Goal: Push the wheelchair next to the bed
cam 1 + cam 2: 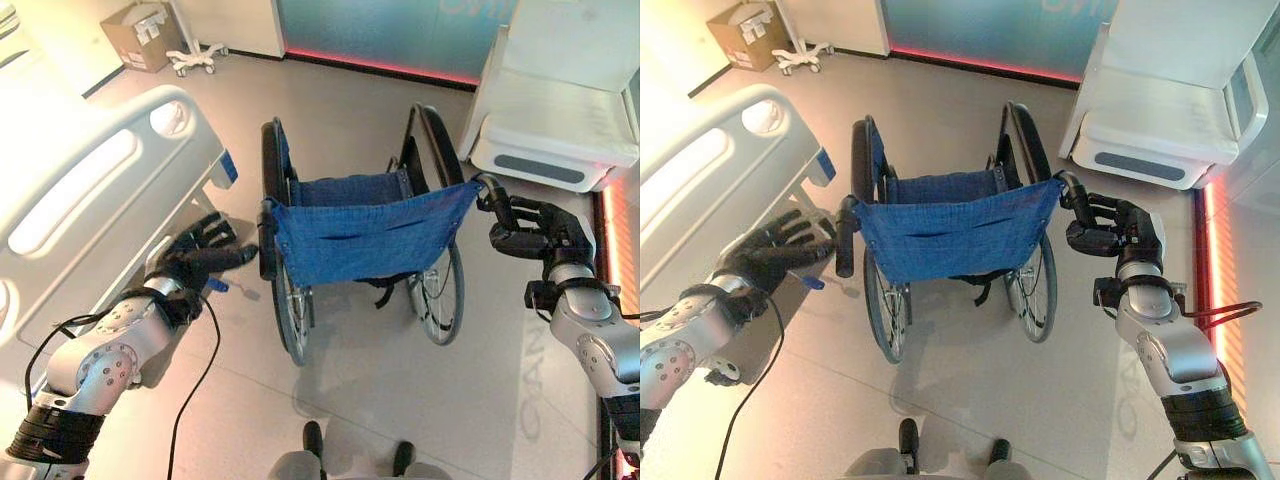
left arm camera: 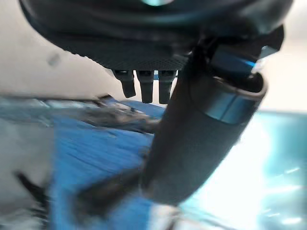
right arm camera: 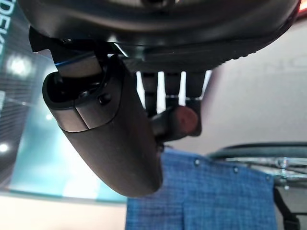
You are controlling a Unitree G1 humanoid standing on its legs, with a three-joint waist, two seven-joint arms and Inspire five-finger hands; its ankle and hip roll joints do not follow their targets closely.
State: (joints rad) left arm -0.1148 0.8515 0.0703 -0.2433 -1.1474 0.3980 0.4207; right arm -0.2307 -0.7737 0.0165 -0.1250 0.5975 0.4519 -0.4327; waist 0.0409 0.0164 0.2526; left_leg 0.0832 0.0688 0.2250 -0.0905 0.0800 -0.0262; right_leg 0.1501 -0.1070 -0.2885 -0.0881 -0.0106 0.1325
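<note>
A wheelchair with a blue cloth back and black wheels stands in the middle of the floor, its back towards me. The white bed runs along the left, its footboard close to the chair's left wheel. My left hand hovers just left of the left push handle, fingers spread and straight, holding nothing; the blue cloth lies past them. My right hand is curled round the right push handle, whose end sits between fingers and thumb.
A large white padded armchair stands at the back right, close to the chair's right wheel. A cardboard box and a white wheeled stand base sit by the far wall. A red light strip lines the wall's foot.
</note>
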